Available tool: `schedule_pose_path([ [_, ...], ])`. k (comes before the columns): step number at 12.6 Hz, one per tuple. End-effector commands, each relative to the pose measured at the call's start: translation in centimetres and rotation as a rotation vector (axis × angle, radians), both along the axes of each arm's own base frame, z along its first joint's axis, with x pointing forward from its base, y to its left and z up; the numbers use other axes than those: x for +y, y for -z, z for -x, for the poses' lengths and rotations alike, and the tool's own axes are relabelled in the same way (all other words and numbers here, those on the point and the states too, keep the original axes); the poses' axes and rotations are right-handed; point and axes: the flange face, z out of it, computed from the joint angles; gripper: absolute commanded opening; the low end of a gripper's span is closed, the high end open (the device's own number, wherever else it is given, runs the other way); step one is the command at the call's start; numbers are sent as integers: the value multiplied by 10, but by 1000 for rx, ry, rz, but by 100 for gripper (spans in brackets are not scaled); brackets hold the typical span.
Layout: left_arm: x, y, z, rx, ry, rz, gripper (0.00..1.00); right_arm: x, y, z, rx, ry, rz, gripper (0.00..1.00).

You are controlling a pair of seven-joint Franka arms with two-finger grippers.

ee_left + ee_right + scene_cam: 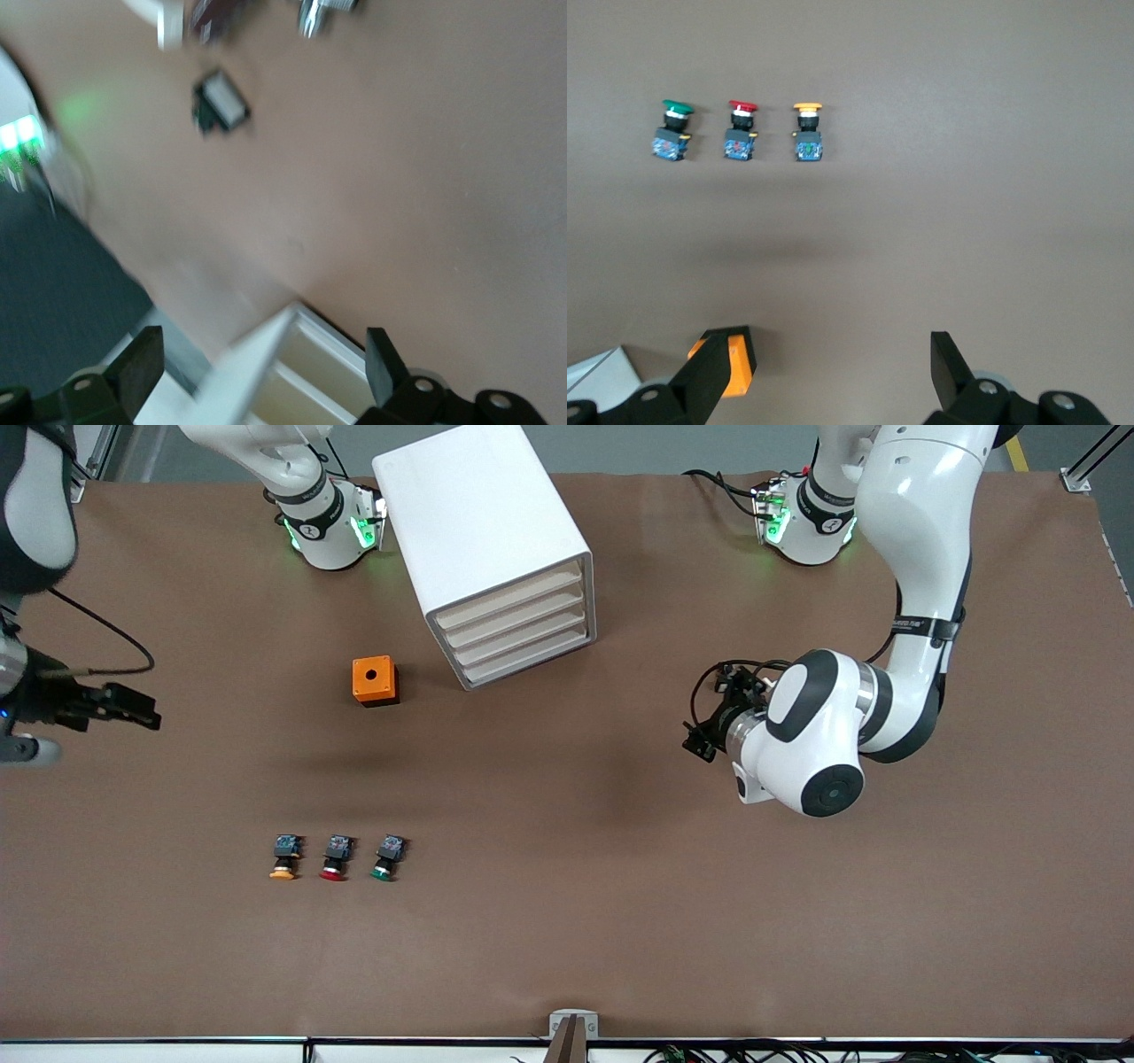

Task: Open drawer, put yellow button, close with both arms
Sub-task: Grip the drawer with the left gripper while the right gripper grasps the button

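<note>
We see a brown counter filling nearly the whole front view, evenly lit with soft shadows. Grey floor shows along its top edge, a metal frame post at 1 corner, and cables along the bottom edge.

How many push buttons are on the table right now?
3, in one row near the front camera: yellow button toward the right arm's end, red button in the middle, green button beside it. None looks hidden.
</note>
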Motion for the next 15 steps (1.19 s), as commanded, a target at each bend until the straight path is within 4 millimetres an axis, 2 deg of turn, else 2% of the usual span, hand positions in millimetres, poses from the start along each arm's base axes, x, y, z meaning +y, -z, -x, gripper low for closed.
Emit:
schedule_pose_path([
  [1, -19, -5, -1, 143, -211, -26, 100, 8, 46, -29, -11, 5, 23, 100],
  [2, -30, -1, 5, 222, -269, -43, 100, 11, 65, -40, -32, 29, 19, 100],
  [5, -66, 2, 19, 434, -437, -95, 100, 15, 139, -64, -42, 87, -6, 100],
  [7, -96, 12, 35, 541, -478, -158, 100, 19, 184, -76, -64, 111, -27, 100],
  [11, -134, 27, 64, 639, -480, -219, 99, 31, 259, -88, -125, 133, -5, 100],
  [13, -150, 36, 77, 689, -474, -252, 90, 37, 285, -91, -149, 140, 1, 100],
  [15, -163, 40, 93, 748, -441, -283, 74, 38, 311, -89, -133, 139, 4, 100],
])
